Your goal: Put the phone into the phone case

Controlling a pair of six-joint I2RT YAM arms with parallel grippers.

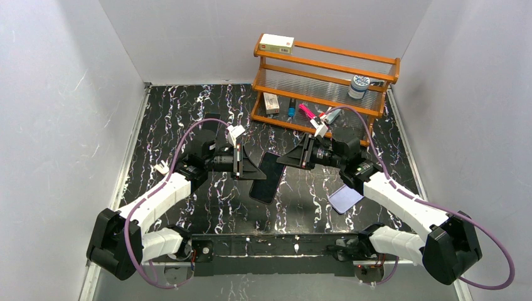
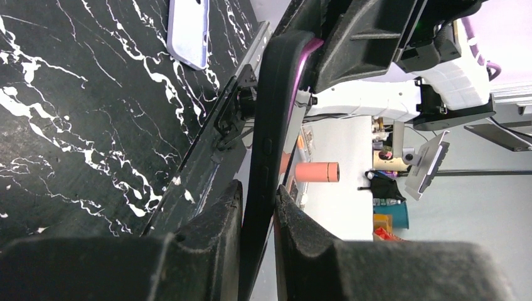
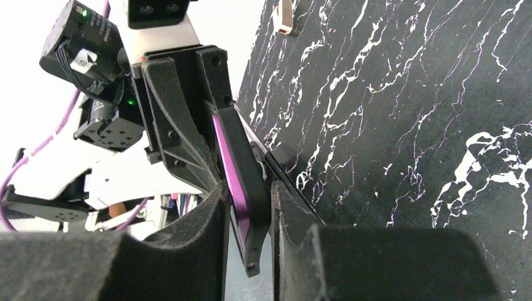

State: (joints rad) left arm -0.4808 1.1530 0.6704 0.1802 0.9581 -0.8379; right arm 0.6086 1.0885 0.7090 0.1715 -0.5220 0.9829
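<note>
Top external view: the glossy black phone (image 1: 268, 179) is held at frame centre over the white-veined black tabletop (image 1: 188, 113), its long axis running steeply from upper right to lower left. The left tool (image 1: 250, 168) and right tool (image 1: 287, 158) each clamp its upper part from opposite sides, grainy black pads pressed to its faces. The thin lavender phone case (image 1: 345, 199), round-cornered, lies flat right of centre, just beside the right arm, apart from both tools.
</note>
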